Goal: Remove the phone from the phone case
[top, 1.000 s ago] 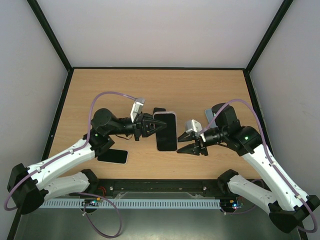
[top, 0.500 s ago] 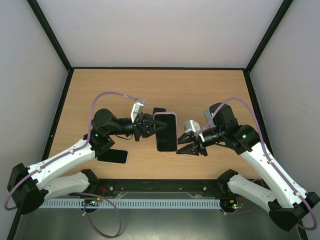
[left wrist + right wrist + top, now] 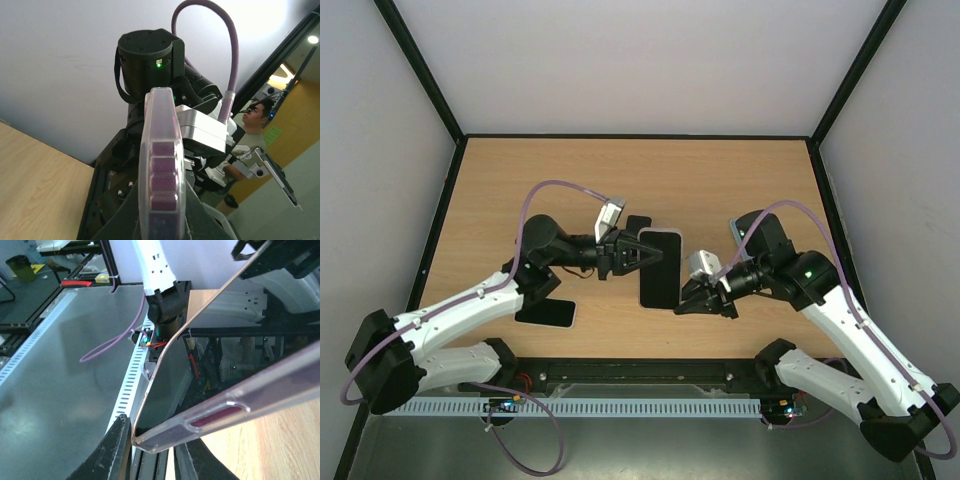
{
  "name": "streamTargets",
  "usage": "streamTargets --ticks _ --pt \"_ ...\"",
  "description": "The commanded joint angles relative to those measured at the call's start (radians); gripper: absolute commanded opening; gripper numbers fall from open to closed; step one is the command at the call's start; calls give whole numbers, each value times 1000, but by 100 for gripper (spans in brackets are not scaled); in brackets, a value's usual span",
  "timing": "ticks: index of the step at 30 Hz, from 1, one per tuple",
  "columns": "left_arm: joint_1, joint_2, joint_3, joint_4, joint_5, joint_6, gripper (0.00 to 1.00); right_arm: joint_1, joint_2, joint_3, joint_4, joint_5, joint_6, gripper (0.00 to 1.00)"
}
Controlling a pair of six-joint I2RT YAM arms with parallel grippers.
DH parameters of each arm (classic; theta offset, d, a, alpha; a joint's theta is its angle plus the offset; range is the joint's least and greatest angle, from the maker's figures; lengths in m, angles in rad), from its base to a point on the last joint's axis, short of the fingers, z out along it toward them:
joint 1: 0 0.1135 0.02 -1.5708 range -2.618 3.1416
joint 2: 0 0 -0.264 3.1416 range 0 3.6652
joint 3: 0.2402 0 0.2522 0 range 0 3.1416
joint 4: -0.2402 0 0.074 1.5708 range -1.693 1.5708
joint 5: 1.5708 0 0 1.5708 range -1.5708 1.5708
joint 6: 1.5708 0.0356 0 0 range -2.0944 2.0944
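Held between the two arms and seemingly lifted off the surface (image 3: 740, 190): phone (image 3: 659, 268) in its phone case (image 3: 160, 165), right at the fingertips of the left pincer (image 3: 636, 252) and just ahead of the right pincer (image 3: 688, 300). Left pincer clamped on one long edge of the phone case, toward its far end. Seen from that wrist, only the rim, running up between the fingers: clear plastic with a purple tint and a row of purple button covers. Right pincer closed, by the look of it, on the opposite near corner, one finger (image 3: 117, 452) on each side of it.

Likely to handle as a stiff, fairly dense slab inside a thin, springy shell. Glossy glass face, mirror-like from the right wrist, so probably slippery, and fragile if dropped. Rim probably soft enough to peel back, yet snug enough to resist. Best to pin the phone case by its rim with one pincer and peel or push at a corner with the other, never squeezing hard across the glass. Worth staying low over the surface in case of a slip.

No brand, label or legible writing on phone or phone case.

Well apart, back toward the left pincer's own arm: a second dark phone (image 3: 545, 312), flat on the surface. Just beside the left fingertips: a small dark object (image 3: 638, 220), too hidden to identify.
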Motion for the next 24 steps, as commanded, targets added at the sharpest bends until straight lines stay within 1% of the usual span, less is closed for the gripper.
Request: streamTargets --ticks 1,6,10,12,15,20,24 --pt "-50 16 44 126 115 -165 2 2 -22 32 19 71 -137 16" --pt "-60 15 22 235 134 -279 2 3 -29 49 10 112 -210 16" --pt "-81 43 23 337 144 -364 2 2 -25 57 15 121 -237 15" --pt "-96 62 26 417 148 -421 2 3 -25 58 19 128 -245 15" --pt "-115 86 36 482 153 -475 2 3 -26 59 26 146 -252 15" --pt "-130 88 60 462 164 -471 2 3 -28 59 30 170 -268 16" --pt "-133 78 66 418 170 -443 2 3 -30 62 82 176 -195 16"
